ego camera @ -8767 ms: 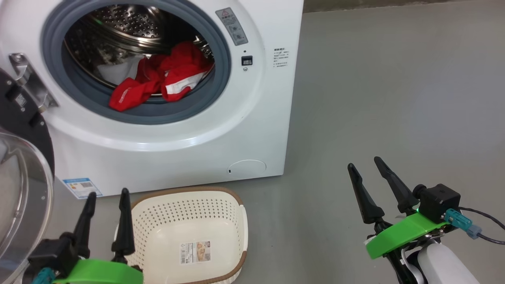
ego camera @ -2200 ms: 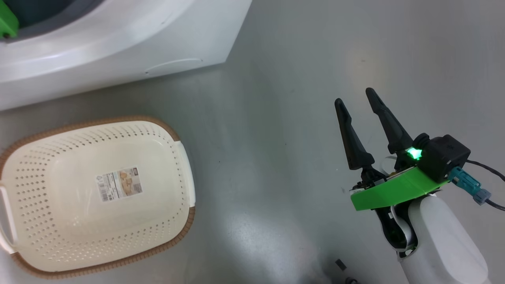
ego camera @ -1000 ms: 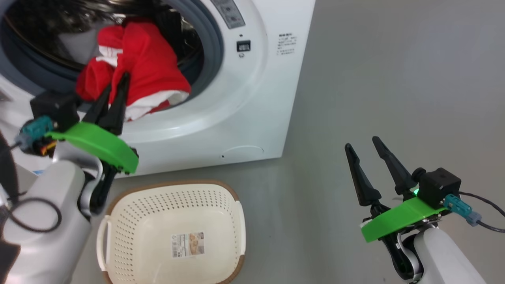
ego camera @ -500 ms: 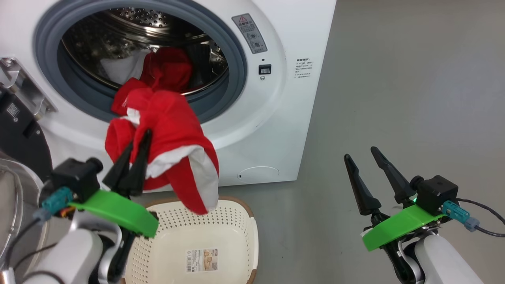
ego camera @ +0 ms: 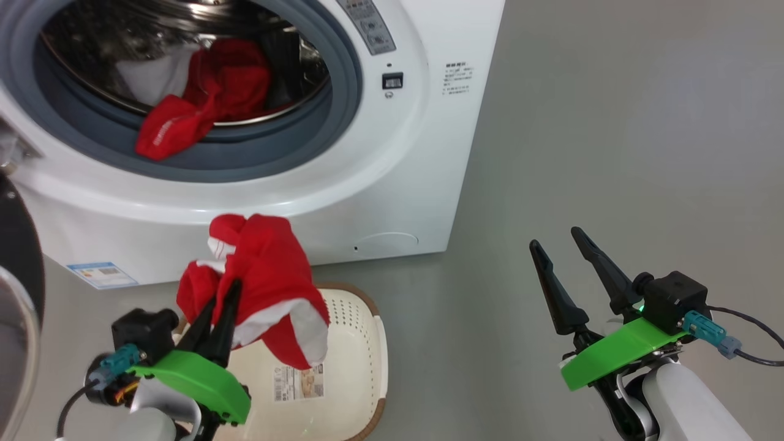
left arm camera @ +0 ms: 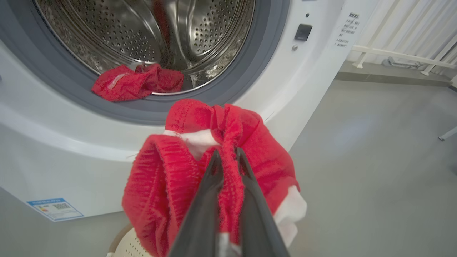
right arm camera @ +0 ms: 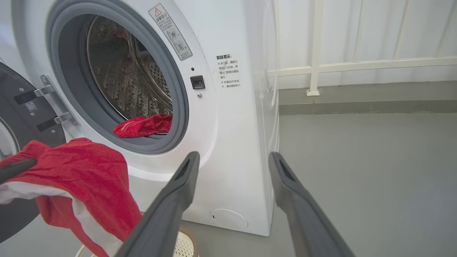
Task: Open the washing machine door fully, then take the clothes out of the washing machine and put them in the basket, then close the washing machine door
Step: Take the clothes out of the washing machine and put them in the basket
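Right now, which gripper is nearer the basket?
Left. The left gripper, shut on a red garment, hangs above the basket; the right gripper is open, well off to its right.

A laundry corner: a white front-loading washing machine stands on a bare, smooth grey floor, with red clothes in its perforated steel drum and a perforated plastic basket before it. Behind runs a pale panelled wall with a white rail. Whether home or test room cannot be told.
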